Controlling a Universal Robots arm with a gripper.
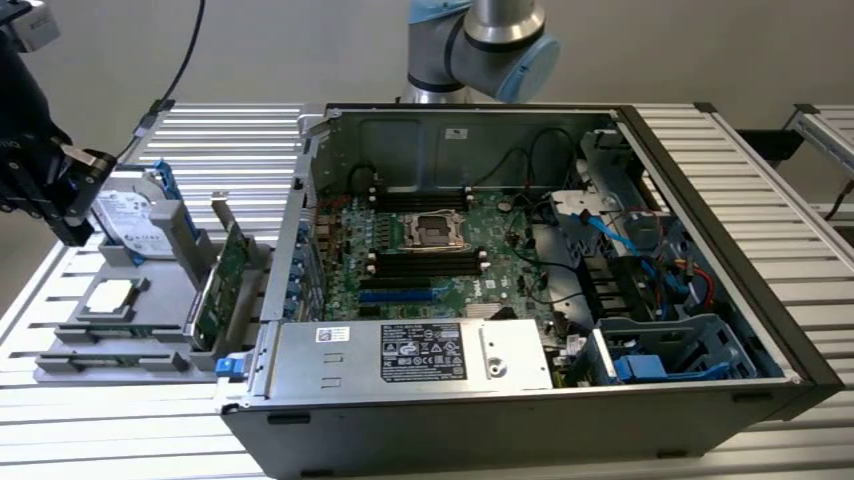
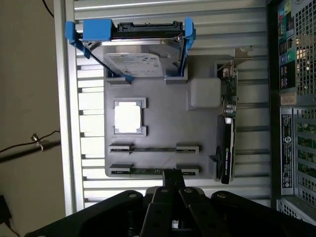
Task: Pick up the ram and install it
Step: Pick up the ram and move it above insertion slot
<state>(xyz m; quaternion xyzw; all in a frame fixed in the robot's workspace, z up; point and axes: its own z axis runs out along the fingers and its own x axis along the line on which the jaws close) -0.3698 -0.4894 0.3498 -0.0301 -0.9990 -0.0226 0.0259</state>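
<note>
The ram (image 2: 147, 171) is a thin green stick lying edge-up in the front holder of the grey parts tray (image 2: 163, 131). A second thin stick (image 2: 154, 148) sits in the holder beside it. My gripper (image 2: 173, 178) hovers above the tray's edge close to the ram, its black fingers together with nothing between them. In the exterior view the gripper (image 1: 67, 225) hangs at the far left over the tray (image 1: 80, 360), well apart from the open computer case (image 1: 534, 400). The motherboard's black memory slots (image 1: 427, 263) lie inside the case.
On the tray stand a hard drive in a blue caddy (image 2: 136, 54), a square processor (image 2: 127, 118) and a green expansion card with metal bracket (image 2: 228, 123). The case wall (image 2: 294, 98) is beside the tray. A power supply (image 1: 414, 352) fills the case's front.
</note>
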